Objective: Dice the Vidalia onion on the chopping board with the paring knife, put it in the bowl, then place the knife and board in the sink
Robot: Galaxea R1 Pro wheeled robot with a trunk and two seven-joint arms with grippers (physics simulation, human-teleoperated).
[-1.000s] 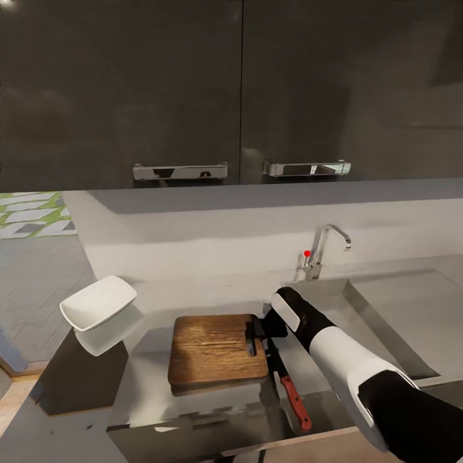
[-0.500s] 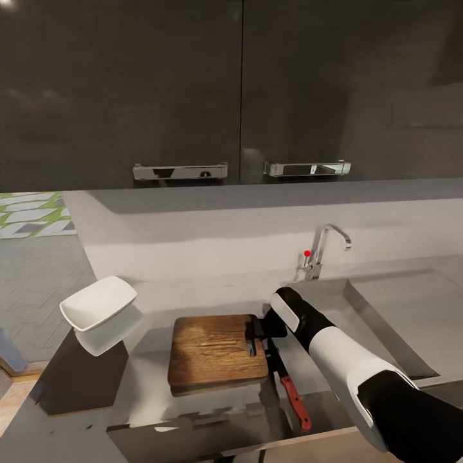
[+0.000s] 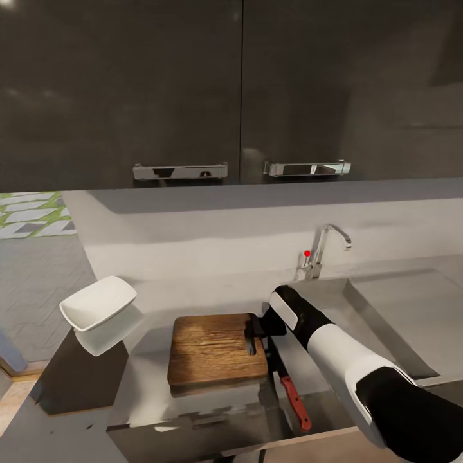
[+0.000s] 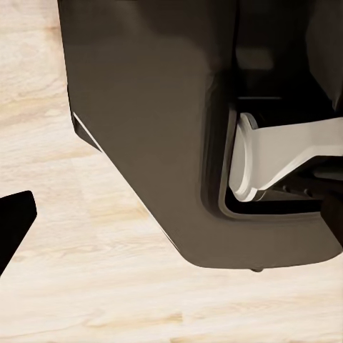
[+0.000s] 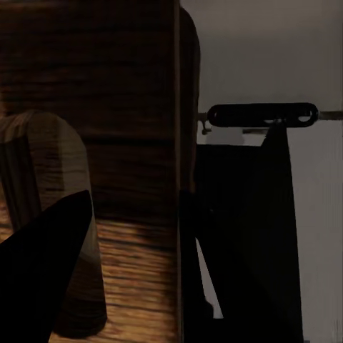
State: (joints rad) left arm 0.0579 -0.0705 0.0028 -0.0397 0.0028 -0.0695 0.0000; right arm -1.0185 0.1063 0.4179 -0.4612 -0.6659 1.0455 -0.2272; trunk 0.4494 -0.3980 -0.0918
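The dark brown chopping board [image 3: 215, 347] is just lifting off the grey countertop [image 3: 206, 292]. My right gripper [image 3: 252, 333] is at the board's right short edge by the handle slot. In the right wrist view its fingers [image 5: 50, 271] straddle that edge of the chopping board [image 5: 107, 86], shut on it. The red-handled paring knife [image 3: 292, 395] lies on the counter just right of the board, under my right forearm. A white bowl [image 3: 98, 301] stands at the counter's left end. The sink [image 3: 399, 315] lies to the right. The Vidalia onion is out of view. One finger [image 4: 14, 229] of the left gripper hangs above light wood floor.
The chrome tap [image 3: 319, 252] with its red-tipped lever stands behind the sink's left corner. Glossy black upper cabinets [image 3: 238, 90] hang low over the counter. The counter ends just left of the bowl, with floor beyond. The robot's dark base [image 4: 179, 128] shows in the left wrist view.
My right wrist has shifted very slightly left and up at the board's edge. The board has moved with it; knife and bowl lie where they were.
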